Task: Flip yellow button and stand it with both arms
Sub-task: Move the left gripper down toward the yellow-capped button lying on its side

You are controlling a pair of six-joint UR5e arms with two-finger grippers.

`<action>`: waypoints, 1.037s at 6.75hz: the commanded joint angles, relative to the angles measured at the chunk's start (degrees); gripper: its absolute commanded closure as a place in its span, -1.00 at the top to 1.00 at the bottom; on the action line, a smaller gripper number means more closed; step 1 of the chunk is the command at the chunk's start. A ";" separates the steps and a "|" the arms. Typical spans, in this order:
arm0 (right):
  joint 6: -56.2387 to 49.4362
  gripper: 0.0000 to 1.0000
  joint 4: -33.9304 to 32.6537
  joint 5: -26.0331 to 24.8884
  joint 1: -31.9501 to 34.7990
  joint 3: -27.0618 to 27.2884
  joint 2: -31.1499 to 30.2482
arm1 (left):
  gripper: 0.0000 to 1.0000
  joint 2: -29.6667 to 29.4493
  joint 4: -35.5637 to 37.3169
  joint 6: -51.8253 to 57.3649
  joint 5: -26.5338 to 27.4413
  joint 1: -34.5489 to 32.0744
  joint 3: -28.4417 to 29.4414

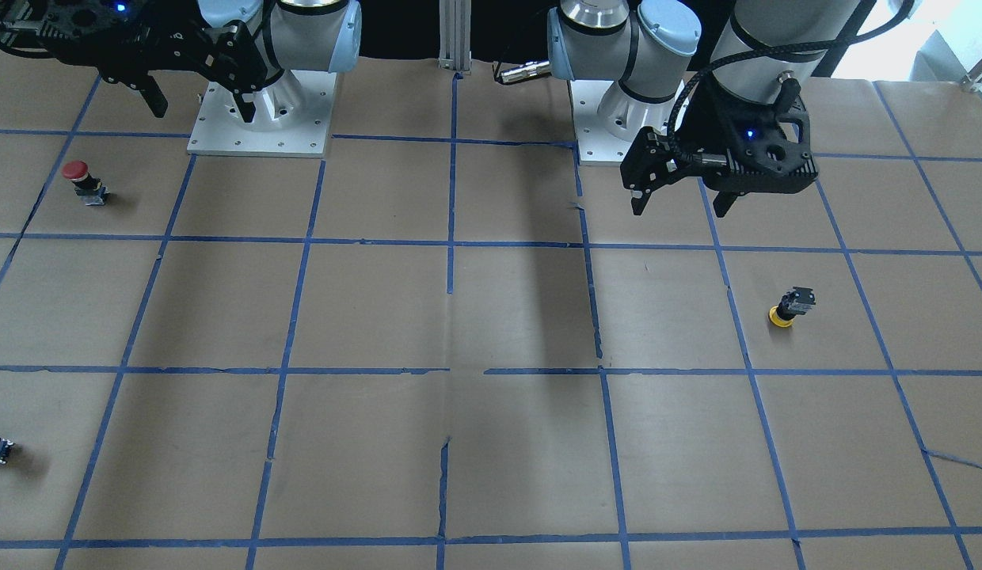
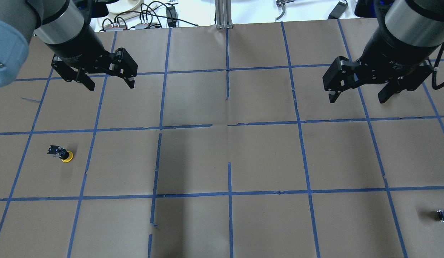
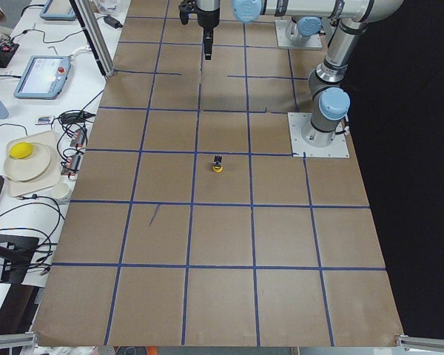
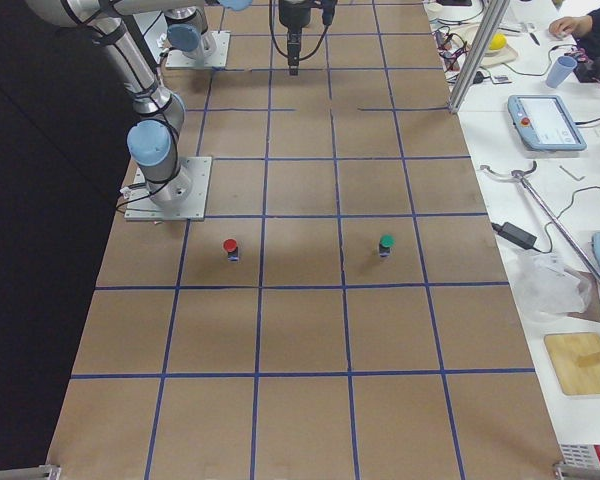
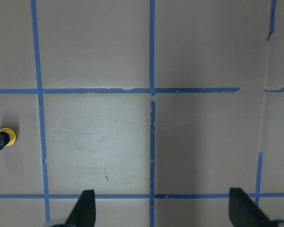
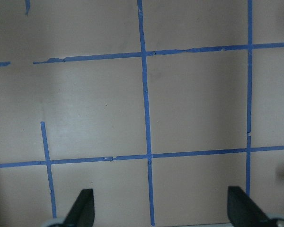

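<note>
Left arm's pincer hangs raised above the counter, fingers spread wide with nothing between them and pointing down, just out from the left arm's base plate. The yellow button sits alone on the brown paper, farther out from that plate and toward the counter's left end, well apart from the pincer; it seems to rest on its yellow cap with the black-and-grey switch body uppermost. It is judged a light, rigid plastic piece, awkward in shape and likely to skid or tip on the smooth paper if nudged from one side. The boxy body, with its flat opposite faces, looks the surer place to take hold; the round cap would probably slip or roll between flat fingers. Turning it over in the air likely calls for one pincer on the body and the other receiving it across the free faces. Well off to the plate's right, the right arm's pincer is likewise spread wide, empty, raised and pointing down, far from the button.
</note>
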 commanded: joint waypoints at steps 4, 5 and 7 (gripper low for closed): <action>0.00 1.00 -1.01 -0.08 -0.09 0.00 0.01 | 0.99 -0.66 -8.33 9.09 3.14 16.68 -3.11; -0.09 1.00 -1.01 -0.17 -0.09 0.00 0.01 | 0.99 -1.98 -7.14 13.85 6.46 21.88 -5.66; -0.18 1.00 -1.01 -0.34 0.00 0.00 0.01 | 0.99 -6.71 3.80 23.52 6.50 27.44 -9.63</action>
